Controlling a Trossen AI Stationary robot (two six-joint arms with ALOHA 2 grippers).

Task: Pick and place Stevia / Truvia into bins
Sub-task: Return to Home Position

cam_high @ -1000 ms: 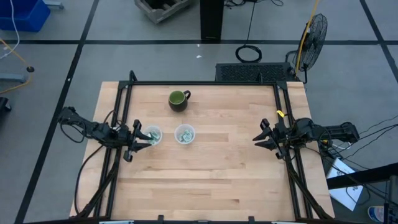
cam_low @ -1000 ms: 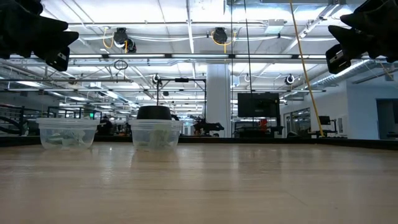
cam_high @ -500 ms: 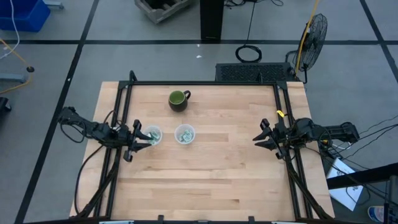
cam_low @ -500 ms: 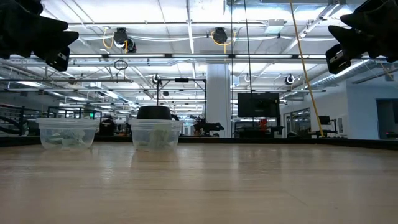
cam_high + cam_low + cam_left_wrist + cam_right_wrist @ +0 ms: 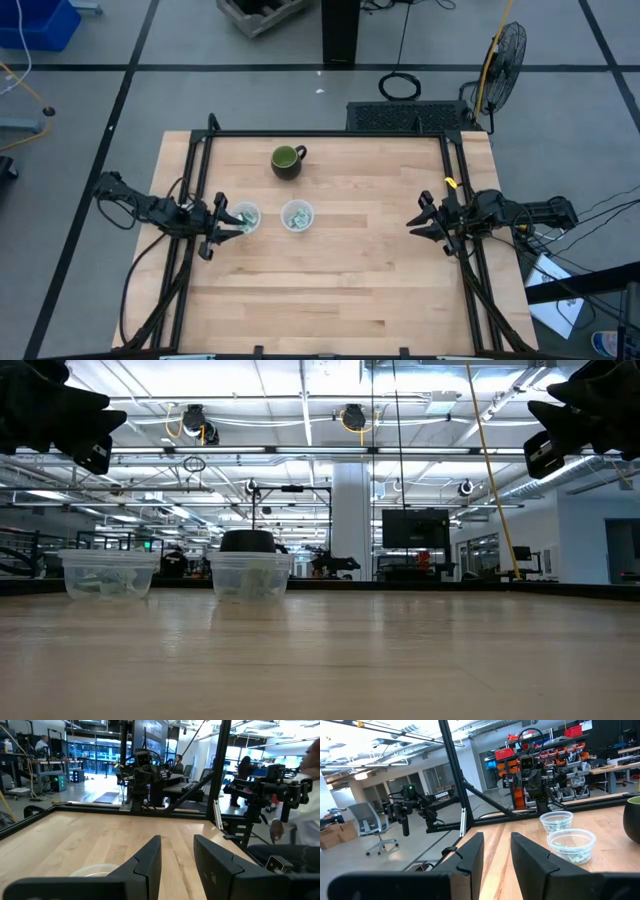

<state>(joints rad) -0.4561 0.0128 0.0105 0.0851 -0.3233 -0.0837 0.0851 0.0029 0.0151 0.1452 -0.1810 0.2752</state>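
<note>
Homing step. My L gripper at left edge, just beside left cup; R gripper at right edge. Both w/ fingers apart, empty. Sachets in left cup and right cup; none seen loose. Next, I reckon: no pick, just settle at rest pose.

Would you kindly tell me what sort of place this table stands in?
Probably a robotics lab in a large open hall: long ceiling lights, an office chair near another arm rig, and racks with red bins.
</note>
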